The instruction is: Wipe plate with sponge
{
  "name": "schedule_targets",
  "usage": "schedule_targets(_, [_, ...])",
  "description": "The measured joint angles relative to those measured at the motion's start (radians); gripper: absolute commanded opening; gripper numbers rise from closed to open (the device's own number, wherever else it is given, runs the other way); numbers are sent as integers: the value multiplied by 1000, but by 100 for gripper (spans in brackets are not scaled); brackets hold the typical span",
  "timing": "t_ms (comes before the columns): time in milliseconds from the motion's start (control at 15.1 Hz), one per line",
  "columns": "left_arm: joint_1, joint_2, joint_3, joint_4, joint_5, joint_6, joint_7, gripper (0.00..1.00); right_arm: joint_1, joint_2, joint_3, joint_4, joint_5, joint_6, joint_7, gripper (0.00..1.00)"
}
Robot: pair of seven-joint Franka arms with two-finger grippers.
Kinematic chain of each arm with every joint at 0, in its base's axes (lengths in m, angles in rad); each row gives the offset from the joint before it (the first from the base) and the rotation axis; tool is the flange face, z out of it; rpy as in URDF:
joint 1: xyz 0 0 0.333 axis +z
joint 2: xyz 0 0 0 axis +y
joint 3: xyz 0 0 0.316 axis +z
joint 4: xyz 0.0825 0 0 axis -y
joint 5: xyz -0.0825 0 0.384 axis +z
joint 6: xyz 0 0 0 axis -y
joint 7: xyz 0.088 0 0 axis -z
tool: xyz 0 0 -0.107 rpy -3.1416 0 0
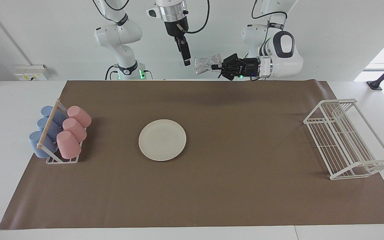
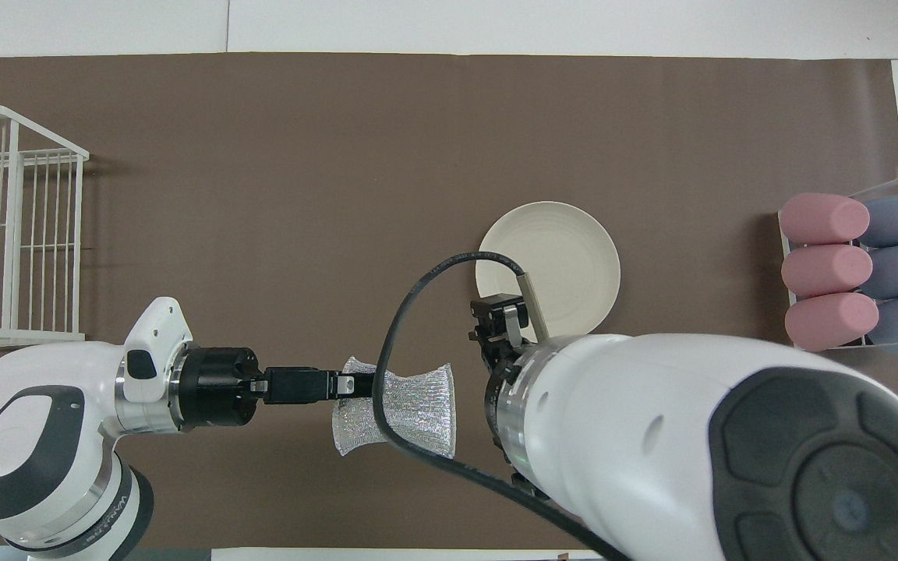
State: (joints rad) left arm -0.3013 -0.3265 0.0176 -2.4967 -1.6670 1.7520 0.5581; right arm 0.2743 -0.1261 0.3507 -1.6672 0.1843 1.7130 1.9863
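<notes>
Two arms hang raised over the robots' edge of the brown mat (image 1: 245, 150), neither touching anything on the table. Left gripper (image 1: 214, 67), fingers pinched tight on one end of the sponge (image 1: 206, 64), holds that silvery wad out level, its long axis running along the robots' edge of the mat toward the right arm. Right gripper (image 1: 186, 61) points straight down just beside the sponge's free end, jaws spread wide and empty. In the overhead view the same sponge (image 2: 410, 409) sits at the tip of the left gripper (image 2: 355, 385), and the right gripper (image 2: 505, 318) overlaps the plate's rim only by height, not by contact. Plate (image 1: 162, 140) lies flat and bare at mid-mat, cream-white, well apart from the cup rack (image 1: 58, 135) and the wire rack (image 1: 345, 140). From the sponge, in the overhead view, the plate (image 2: 566, 249) lies at about one o'clock and well below it. Judged from this, the wiping has not begun: the sponge must travel out and down. The right arm stands nearer the plate.
</notes>
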Motion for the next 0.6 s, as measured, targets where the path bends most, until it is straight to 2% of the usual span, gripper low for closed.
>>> schedule_targets(265, [-12, 0, -1, 1, -1, 0, 1, 0, 15, -1, 1, -21, 1, 26, 57, 100])
schedule_targets(597, [-12, 0, -1, 1, -1, 1, 1, 0, 104, -2, 4, -71, 3, 25, 185, 100])
